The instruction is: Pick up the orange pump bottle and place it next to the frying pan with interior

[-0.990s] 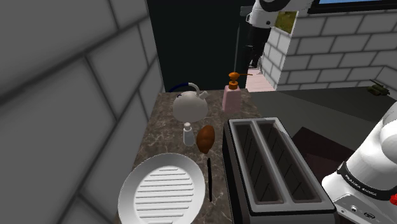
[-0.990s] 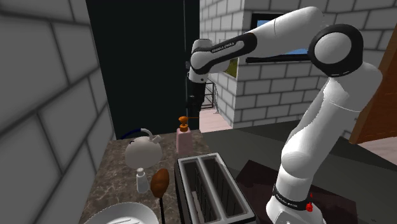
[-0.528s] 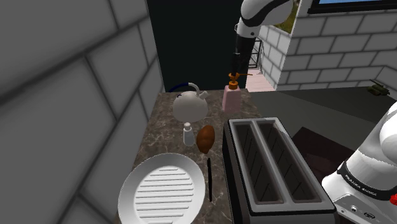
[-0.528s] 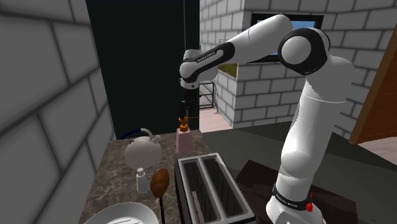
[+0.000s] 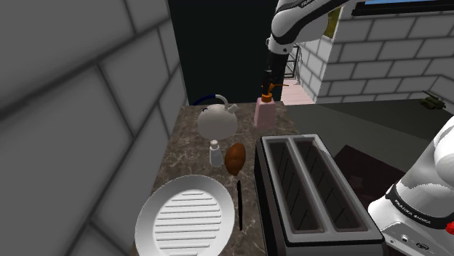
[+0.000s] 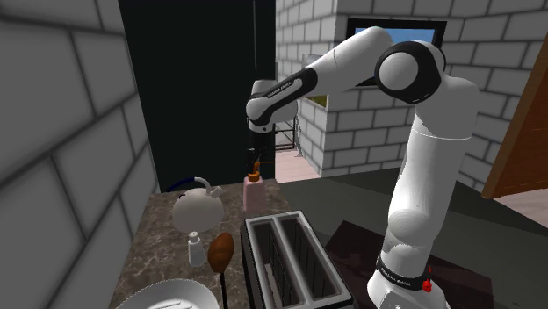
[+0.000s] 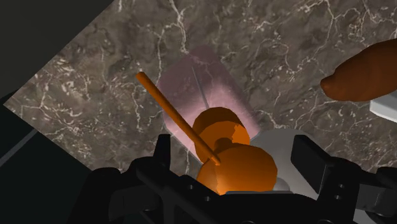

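The pump bottle (image 5: 265, 111) has a pale pink body and an orange pump, and stands upright at the far end of the marbled counter (image 5: 190, 156). It is also in the second exterior view (image 6: 254, 190) and right under the hand in the wrist view (image 7: 202, 81). My gripper (image 5: 268, 81) (image 6: 255, 160) hangs straight above it, pointing down. In the wrist view the gripper (image 7: 236, 167) is open, its fingers (image 7: 161, 153) apart on either side of the orange pump head (image 7: 234, 167) without touching it. The white ridged frying pan (image 5: 188, 217) (image 6: 171, 297) lies at the counter's near end.
A black two-slot toaster (image 5: 316, 190) fills the counter's near right. A white kettle (image 5: 217, 120), a small white shaker (image 5: 215, 153) and a brown bread roll (image 5: 235, 158) lie between the bottle and the pan. A black area lies beyond the counter's far edge.
The arm has swung toward the shoulder view's left and come down, so the gripper now hangs right over the pump head. Its fingers have stayed apart. The bottle has not moved.
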`<action>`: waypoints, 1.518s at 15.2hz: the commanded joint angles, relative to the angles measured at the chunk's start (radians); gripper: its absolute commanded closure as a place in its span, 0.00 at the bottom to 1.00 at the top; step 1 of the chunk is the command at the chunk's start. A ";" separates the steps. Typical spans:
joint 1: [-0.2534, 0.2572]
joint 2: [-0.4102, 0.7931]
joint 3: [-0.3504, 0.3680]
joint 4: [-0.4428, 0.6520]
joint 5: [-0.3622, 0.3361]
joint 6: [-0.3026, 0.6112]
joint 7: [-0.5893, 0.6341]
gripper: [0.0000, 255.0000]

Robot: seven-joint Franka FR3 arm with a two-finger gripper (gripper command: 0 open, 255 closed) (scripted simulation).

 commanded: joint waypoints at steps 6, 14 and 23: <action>0.001 0.001 0.001 -0.004 0.001 0.005 0.000 0.00; 0.001 0.001 0.001 -0.003 0.001 0.005 0.001 1.00; 0.000 -0.036 0.000 0.051 -0.011 -0.085 0.015 1.00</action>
